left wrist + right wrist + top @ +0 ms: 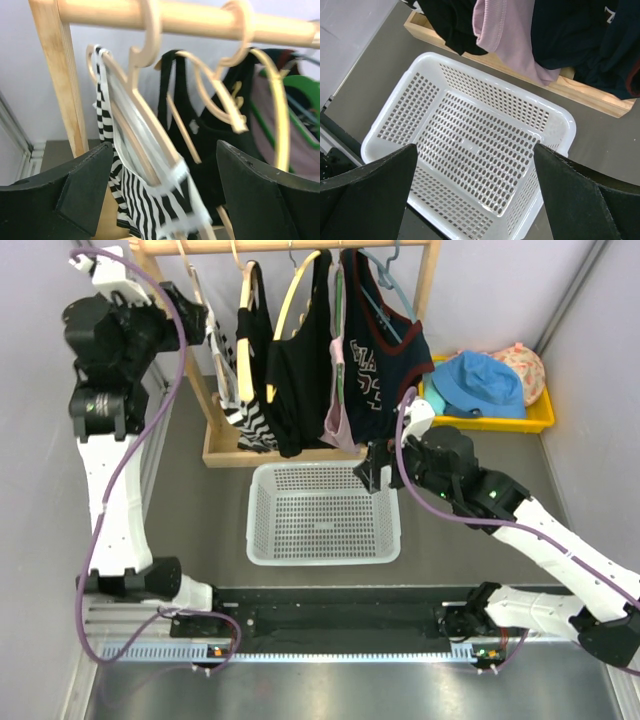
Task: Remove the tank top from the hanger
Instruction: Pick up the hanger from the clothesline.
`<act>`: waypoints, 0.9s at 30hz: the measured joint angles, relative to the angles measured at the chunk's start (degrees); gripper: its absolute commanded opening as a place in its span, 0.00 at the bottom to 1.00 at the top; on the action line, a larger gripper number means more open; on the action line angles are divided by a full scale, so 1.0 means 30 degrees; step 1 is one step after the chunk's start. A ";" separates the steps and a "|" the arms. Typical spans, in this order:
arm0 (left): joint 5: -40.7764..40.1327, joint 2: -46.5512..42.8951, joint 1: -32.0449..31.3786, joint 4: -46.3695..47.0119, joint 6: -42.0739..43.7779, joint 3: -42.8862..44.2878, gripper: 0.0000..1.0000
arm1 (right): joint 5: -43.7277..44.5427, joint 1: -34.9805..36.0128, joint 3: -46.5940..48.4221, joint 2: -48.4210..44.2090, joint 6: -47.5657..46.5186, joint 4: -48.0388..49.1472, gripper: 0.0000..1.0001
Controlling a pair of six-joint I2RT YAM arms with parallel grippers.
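The striped tank top (145, 205) is hanging on a wooden hanger (150, 130) at the left end of the clothes rack, at about 11 o'clock from the white basket (322, 558) in the top view. It is showing black and white bands, with pale edging running along the straps. One strap is looping over the hanger's upper end, and the body is drooping below the hanger's sloping arm. The hanger's hook is sitting over the wooden rail (200, 17).

The left gripper (165, 150) is hovering high up by the rail with its jaws spread wide, holding nothing. In its wrist view the hanger and top are showing between the two fingers. Whether they are touching the cloth cannot be told.

At 9 o'clock of the top, the rack's upright post (60, 80) is standing close. At 3 o'clock a black top (298, 390) is hanging just beside it on another hanger, crowding that side. Beyond that a pink garment (340, 410) and a navy top (385, 370) are hanging.

The right gripper (475, 150) is hovering above the basket with its jaws wide apart, gripping nothing. A yellow bin (500, 422) is sitting at 2 o'clock of the basket, holding a blue hat (480, 380).
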 measured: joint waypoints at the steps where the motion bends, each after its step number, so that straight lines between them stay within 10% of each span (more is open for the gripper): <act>1: -0.0335 0.0641 -0.0109 0.0270 -0.0087 0.0058 0.88 | -0.0015 0.0036 -0.0080 -0.0022 0.0007 0.0073 0.99; 27: -0.2892 0.2834 -0.1413 0.2011 -0.0328 -0.1661 0.63 | -0.0780 0.0379 -0.0321 0.0306 0.0699 0.0379 0.97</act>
